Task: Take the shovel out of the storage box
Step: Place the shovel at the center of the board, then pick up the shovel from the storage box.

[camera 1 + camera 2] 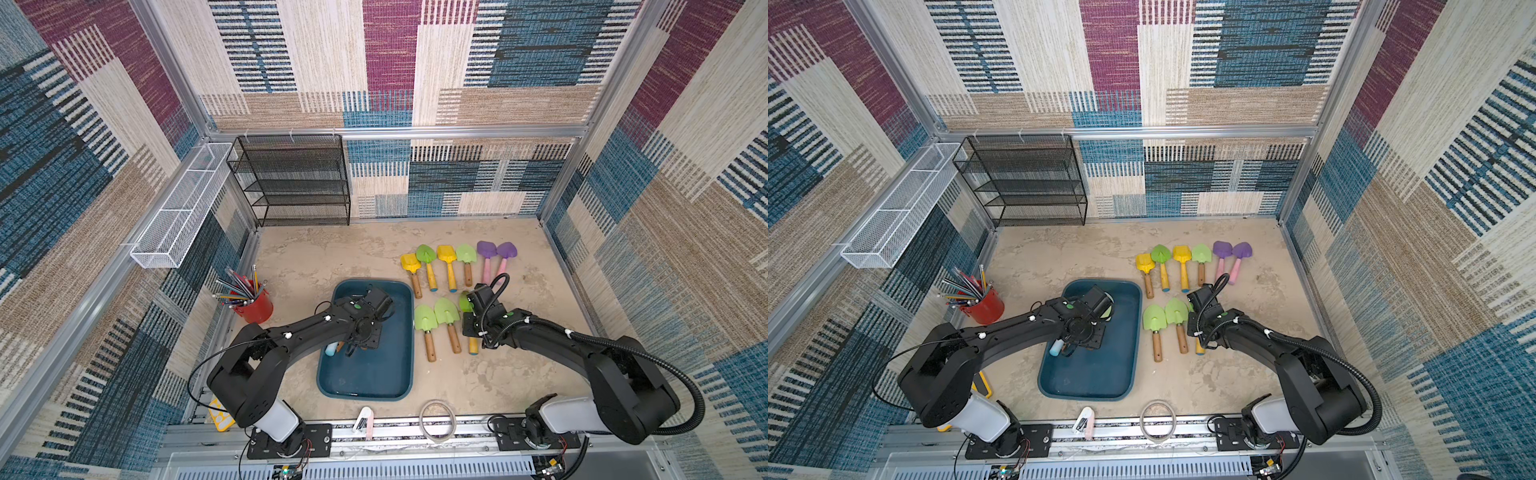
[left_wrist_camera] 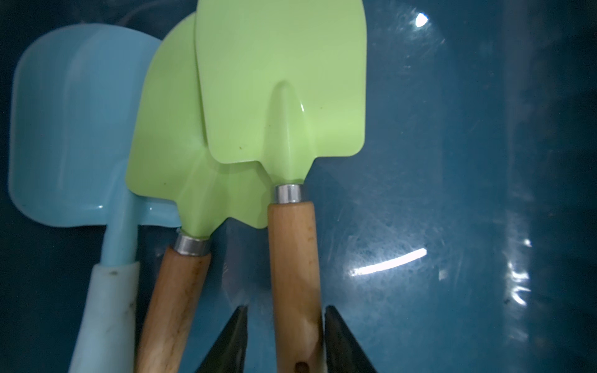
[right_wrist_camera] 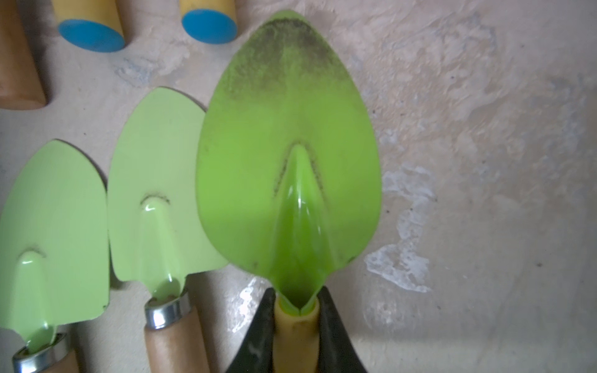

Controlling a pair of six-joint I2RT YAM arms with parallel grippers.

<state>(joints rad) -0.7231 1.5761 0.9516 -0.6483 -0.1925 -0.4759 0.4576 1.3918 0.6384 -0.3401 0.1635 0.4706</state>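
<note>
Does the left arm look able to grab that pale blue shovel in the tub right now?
Likely, but not directly: the left pincer straddles the handle of the top green shovel, and the lower green shovel lies between that and the pale blue shovel.

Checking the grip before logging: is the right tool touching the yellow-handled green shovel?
Touching. The right wrist view shows the right tool pressing the yellow handle of the green shovel from both sides, with no gap.

The storage box (image 1: 1096, 374) lies on the bench (image 1: 1246, 382), the left arm (image 1: 1017, 326) reaching over it with a pale blue handle end (image 1: 1055, 348) showing under its wrist. Beside the box lie two rows of shovels (image 1: 1182, 254); the right arm (image 1: 1254, 332) covers the near row's yellow-handled shovel (image 1: 1200, 348).
</note>
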